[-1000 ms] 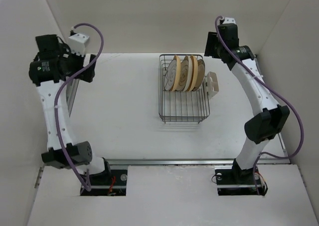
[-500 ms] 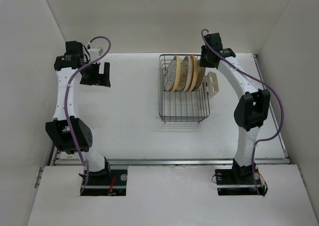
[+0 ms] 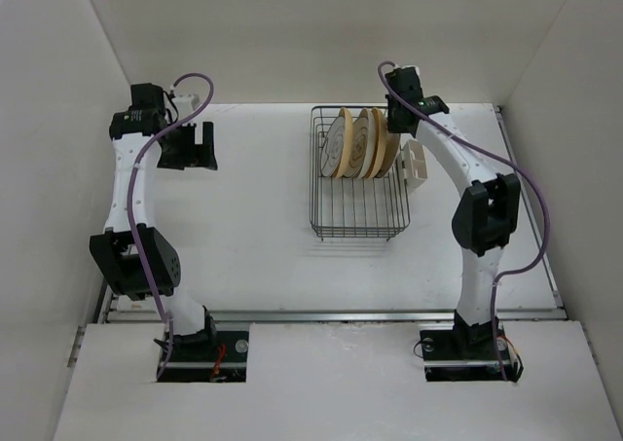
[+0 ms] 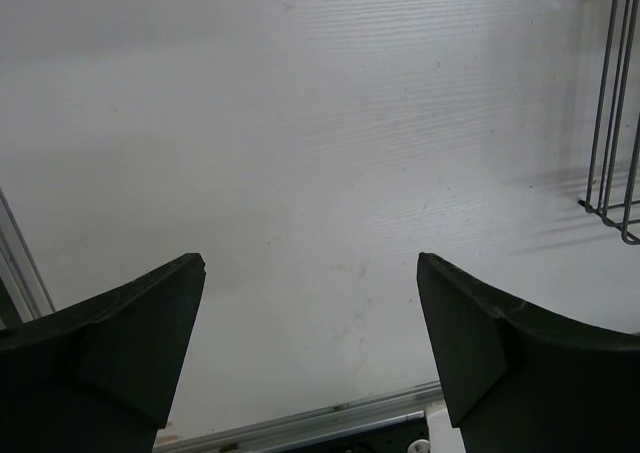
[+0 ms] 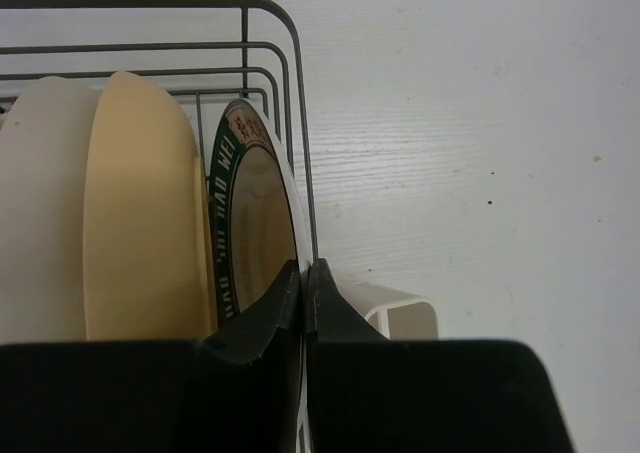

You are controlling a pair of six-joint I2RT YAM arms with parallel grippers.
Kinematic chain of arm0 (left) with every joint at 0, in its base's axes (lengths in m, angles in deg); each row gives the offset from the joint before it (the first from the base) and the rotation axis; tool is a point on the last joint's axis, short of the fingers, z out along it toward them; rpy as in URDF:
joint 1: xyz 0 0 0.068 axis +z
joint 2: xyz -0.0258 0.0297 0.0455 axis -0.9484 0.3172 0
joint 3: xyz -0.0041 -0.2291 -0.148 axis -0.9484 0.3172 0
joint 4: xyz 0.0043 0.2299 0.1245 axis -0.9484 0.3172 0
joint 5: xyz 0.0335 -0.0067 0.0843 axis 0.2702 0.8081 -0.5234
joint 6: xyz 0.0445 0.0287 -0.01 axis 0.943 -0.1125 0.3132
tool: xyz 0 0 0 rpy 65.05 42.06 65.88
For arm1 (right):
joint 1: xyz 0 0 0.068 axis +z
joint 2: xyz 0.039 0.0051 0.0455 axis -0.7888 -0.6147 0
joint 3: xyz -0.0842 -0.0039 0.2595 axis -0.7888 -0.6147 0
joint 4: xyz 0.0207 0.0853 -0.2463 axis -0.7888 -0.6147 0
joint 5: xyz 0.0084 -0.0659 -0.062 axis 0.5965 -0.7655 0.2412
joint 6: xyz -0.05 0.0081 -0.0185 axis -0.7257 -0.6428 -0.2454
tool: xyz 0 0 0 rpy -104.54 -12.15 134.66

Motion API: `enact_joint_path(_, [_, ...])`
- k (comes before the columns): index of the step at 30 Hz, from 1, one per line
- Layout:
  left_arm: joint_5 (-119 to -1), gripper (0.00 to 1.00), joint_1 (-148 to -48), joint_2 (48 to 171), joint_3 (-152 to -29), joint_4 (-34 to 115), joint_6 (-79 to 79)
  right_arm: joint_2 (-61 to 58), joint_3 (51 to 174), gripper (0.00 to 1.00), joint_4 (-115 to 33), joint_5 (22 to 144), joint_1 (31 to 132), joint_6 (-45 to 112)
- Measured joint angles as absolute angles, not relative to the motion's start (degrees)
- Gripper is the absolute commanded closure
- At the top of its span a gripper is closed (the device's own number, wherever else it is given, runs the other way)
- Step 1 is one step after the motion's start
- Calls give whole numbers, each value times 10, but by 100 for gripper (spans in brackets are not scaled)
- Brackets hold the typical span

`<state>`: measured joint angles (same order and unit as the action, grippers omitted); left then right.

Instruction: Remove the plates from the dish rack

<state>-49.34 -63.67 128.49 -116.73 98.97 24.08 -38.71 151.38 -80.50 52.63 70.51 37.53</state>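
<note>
Ana: Both arms have swung inward over the last second. Right pincer [image 3: 397,128] came down to the right end of the plate row and closed. Left pincer [image 3: 190,149] came away from the left wall.

Ben: Surface, room?

Ana: White matte worktop [image 3: 243,217], faint scuffs. Plain pale walls [image 3: 292,32] on three sides. Dish rack [image 3: 356,235] stands right of centre, toward the back. Plates [image 3: 355,144] stand on edge in its far half. Beige holder [image 3: 416,164] is clipped to its right side.

Ben: Pincers?

Ana: Right one is clenched on the top rim of the dark-rimmed plate [image 5: 255,223], the last plate on the right, tight against the rack's end wire. That plate sits in the rack. Left one is spread wide, grasping nothing, over bare worktop, well apart from the rack.
</note>
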Motion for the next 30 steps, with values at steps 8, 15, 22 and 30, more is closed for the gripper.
enact_joint_path(8, [-489, 15, -644, 1285, -1162, 990, 241, -396, 1557, 100, -818, 440, 728, 361])
enact_joint_path(15, [-482, 18, -644, 1285, -1162, 990, 241, -391, 1589, 100, -808, 341, 739, 347])
enact_joint_path(22, [-437, 18, -644, 1285, -1167, 999, 240, -380, 1629, 100, -775, 178, 739, 320])
enact_joint_path(30, [-341, 15, -646, 1285, -1177, 1005, 240, -309, 1655, 100, -723, 148, 775, 301])
